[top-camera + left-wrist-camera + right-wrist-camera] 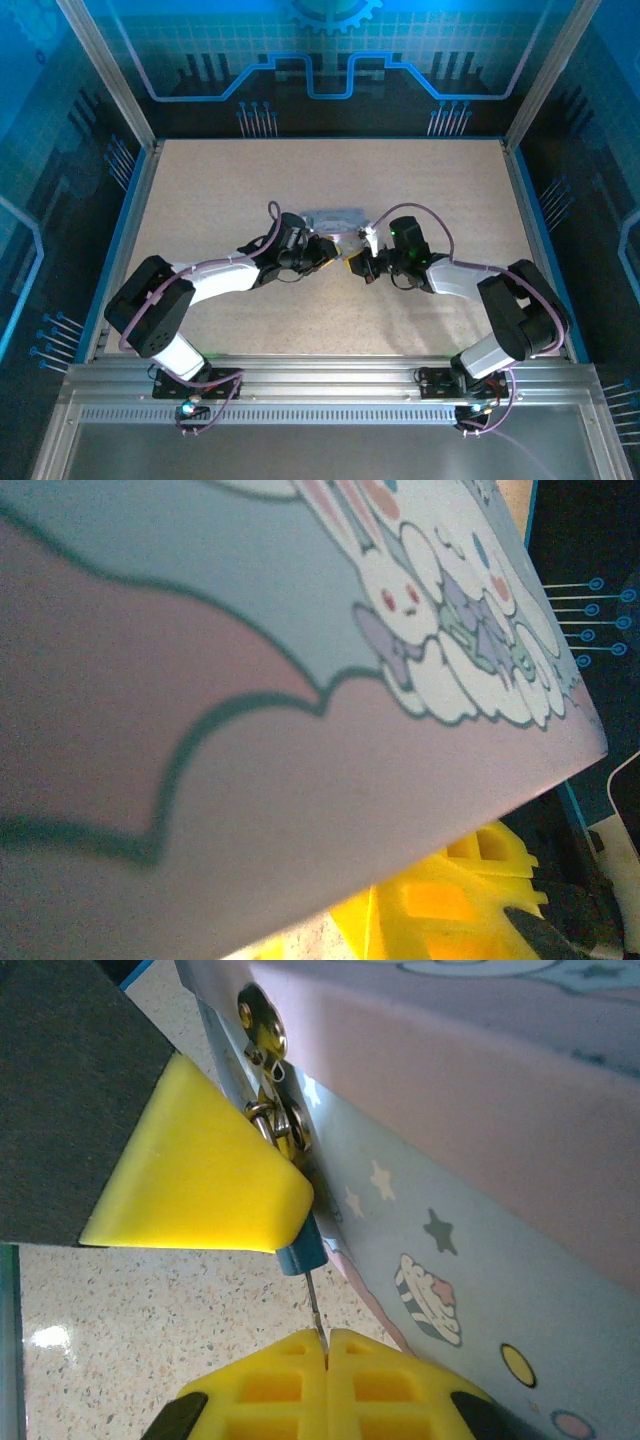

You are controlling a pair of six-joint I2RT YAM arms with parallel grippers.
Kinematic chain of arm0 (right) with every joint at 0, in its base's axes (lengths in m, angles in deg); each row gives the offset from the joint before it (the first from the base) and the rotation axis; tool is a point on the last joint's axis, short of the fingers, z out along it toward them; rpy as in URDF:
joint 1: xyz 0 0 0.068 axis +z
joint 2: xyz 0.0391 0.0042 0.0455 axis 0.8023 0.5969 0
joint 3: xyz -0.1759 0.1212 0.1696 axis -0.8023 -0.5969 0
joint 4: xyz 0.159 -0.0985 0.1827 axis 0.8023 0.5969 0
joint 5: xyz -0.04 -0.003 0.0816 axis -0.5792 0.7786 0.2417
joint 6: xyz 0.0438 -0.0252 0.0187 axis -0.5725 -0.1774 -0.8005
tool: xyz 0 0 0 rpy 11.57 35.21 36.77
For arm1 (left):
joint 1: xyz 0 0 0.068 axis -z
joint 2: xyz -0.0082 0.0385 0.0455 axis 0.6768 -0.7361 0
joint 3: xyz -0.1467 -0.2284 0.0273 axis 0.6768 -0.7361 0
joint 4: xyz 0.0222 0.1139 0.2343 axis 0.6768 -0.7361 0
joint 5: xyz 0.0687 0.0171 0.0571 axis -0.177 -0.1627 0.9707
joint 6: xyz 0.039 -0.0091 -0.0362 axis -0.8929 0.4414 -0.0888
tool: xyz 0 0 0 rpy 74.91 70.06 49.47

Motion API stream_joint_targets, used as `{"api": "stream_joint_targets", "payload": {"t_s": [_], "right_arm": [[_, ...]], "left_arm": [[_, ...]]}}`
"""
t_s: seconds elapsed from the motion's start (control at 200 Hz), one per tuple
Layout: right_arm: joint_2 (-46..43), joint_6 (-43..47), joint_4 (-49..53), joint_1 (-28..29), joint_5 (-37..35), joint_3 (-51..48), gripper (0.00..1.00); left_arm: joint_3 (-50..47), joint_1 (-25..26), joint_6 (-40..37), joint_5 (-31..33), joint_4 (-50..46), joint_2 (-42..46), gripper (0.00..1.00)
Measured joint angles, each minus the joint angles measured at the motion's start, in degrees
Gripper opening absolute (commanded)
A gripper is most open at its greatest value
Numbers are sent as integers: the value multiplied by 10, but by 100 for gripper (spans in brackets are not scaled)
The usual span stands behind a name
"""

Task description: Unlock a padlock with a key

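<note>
Worktop: speckled, tin mid-frame.
Right hand: pinches key meeting padlock.
Left hand: we cannot tell its grip.
Advice: we keep shaft aligned, twist gently.

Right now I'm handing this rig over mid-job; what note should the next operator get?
Right tool: shut on the key, whose stem runs up into the padlock.
Left tool: one finger lies against the padlock; a full clamp can't be confirmed.
Padlock hangs at the hasp of the tin.
Done: key appears seated.
Left: turn the key, open the padlock.
</note>
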Motion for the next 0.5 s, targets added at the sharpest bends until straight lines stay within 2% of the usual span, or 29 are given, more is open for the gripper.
{"api": "stream_joint_targets", "payload": {"t_s": [0.5], "right_arm": [[5,-47,-9,0,3,0,0]], "left_arm": [[0,-2,1,0,0,0,16]]}}
